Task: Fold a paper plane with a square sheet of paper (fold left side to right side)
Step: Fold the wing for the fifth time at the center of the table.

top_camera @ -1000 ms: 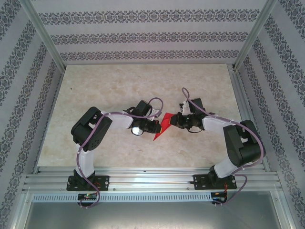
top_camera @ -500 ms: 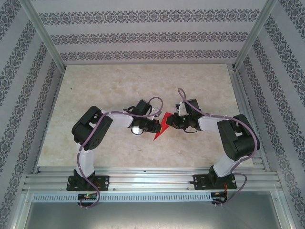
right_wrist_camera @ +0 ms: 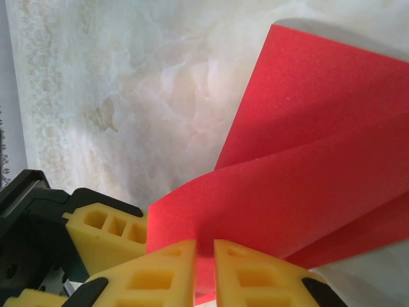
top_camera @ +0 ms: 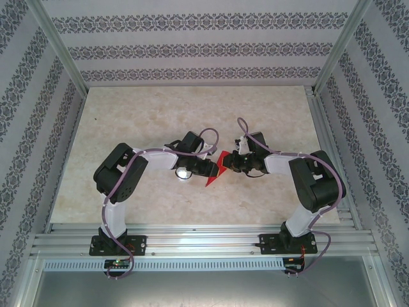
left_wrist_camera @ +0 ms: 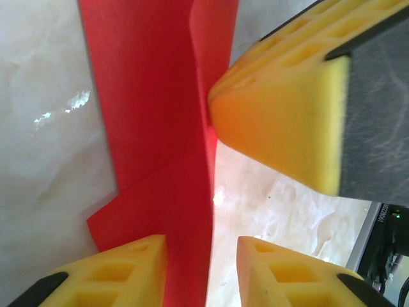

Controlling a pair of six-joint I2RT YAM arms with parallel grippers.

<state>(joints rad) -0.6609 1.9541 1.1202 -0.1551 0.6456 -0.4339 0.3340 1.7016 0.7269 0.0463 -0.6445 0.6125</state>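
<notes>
The folded red paper sheet (top_camera: 216,171) sits about the middle of the marbled bench (top_camera: 160,109), between the two pincers, with one corner pointing near and left. The right pincer (right_wrist_camera: 204,251) comes in from the right, its yellow fingers pinched almost together on an edge of the sheet. The left pincer (left_wrist_camera: 199,256) reaches in from the left with its fingers a little apart. The paper passes between them, and a gap shows beside one finger (left_wrist_camera: 287,275), so it is not clamped.
</notes>
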